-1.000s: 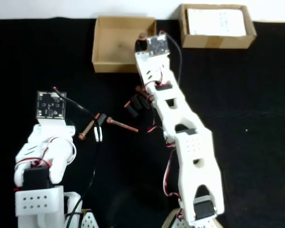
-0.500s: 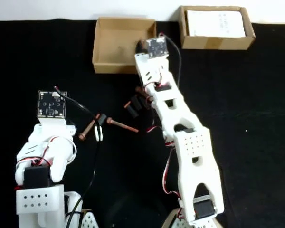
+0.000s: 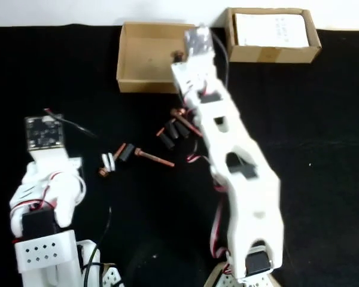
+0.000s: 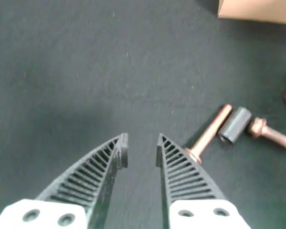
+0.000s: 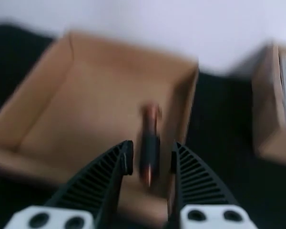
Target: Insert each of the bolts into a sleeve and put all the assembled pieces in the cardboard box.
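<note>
The right tool (image 5: 151,152) hangs over the cardboard box (image 5: 86,109), above the box's wall on the side nearest the second box (image 3: 272,51), which has a white sheet in it. Its fingers (image 5: 119,164) are spread. A bolt in a dark sleeve (image 5: 150,136) lies in the cardboard box, seen through the gap between them, with a little space showing on either side, so the fingers do not appear to pinch it. From above, the right arm (image 3: 227,137) reaches from the near edge of the table (image 3: 323,149) up to that same corner of the cardboard box (image 3: 146,57). Just in front of the cardboard box, beside the arm, lies a small heap of sleeves and bolts (image 3: 173,128). Farther from the box, a loose bolt (image 3: 155,158) and a sleeve (image 3: 126,152) lie on the black table. The left tool (image 4: 142,143) hovers low over the table well away from the cardboard box, its fingers spread with nothing between them. Just beside one fingertip lies a copper bolt (image 4: 210,132), with a grey sleeve (image 4: 235,125) touching its far end and another bolt (image 4: 272,135) past that.
</note>
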`<state>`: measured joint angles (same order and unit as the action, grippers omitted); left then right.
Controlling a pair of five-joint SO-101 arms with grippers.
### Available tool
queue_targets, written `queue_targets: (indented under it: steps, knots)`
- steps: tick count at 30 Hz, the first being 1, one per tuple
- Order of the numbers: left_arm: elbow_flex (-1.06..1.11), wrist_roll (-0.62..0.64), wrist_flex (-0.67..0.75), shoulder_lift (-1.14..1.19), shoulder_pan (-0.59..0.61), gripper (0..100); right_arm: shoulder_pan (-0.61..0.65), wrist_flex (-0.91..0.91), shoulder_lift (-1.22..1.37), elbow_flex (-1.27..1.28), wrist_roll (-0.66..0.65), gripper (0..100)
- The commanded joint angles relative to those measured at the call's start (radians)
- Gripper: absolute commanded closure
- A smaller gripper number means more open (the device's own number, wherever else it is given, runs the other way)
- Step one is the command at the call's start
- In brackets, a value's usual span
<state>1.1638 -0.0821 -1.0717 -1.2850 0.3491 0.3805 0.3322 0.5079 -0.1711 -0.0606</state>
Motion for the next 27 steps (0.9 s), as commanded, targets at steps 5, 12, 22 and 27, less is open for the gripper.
queue_targets:
  steps: [5,12,22,27]
  knots:
    - [-0.012,0.008,-0.026,0.018,0.019,88,0.013,0.588,-0.433,0.153,-0.011,87.0]
    - [-0.028,0.008,0.08,0.418,0.127,88,0.119,0.796,-0.344,0.122,-0.11,87.1]
    - [-0.214,0.006,0.256,0.957,0.131,88,0.214,1.098,0.122,-0.394,-0.199,86.9]
    - [-0.257,0.006,0.236,1.001,0.133,88,0.203,1.244,0.354,-0.727,-0.201,86.8]
